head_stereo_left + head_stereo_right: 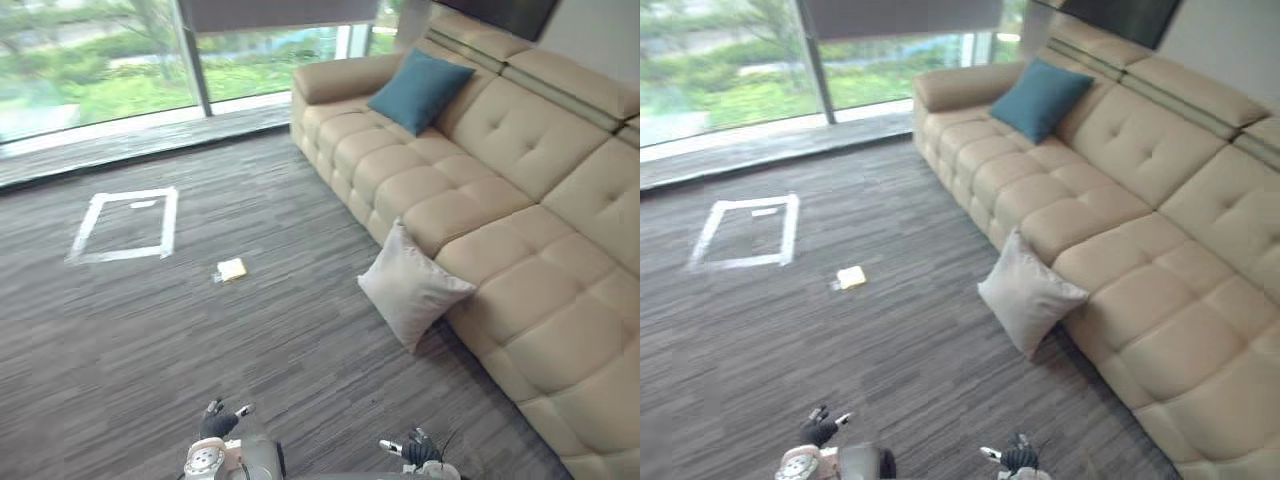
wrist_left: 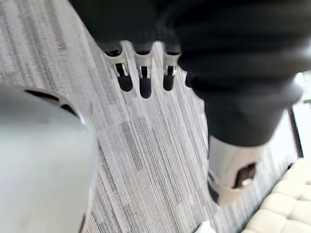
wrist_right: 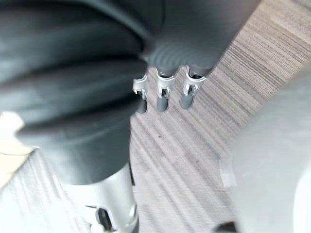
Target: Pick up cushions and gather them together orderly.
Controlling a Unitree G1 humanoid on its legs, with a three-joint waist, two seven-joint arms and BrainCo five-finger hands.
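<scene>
A teal cushion (image 1: 420,88) leans upright against the backrest at the far end of the beige sofa (image 1: 520,200). On the carpet a pale grey cushion (image 1: 412,285) stands on its corner, propped against the sofa's front edge. My left hand (image 1: 216,420) and right hand (image 1: 415,448) hang low at the near edge of the eye views, well short of both cushions. In the wrist views the left hand's fingers (image 2: 144,77) and the right hand's fingers (image 3: 163,94) are relaxed over bare carpet and hold nothing.
A white tape square (image 1: 125,225) marks the grey carpet to the far left. A small yellow object (image 1: 231,269) lies on the floor between the square and the pale cushion. Floor-to-ceiling windows (image 1: 100,70) run along the far side.
</scene>
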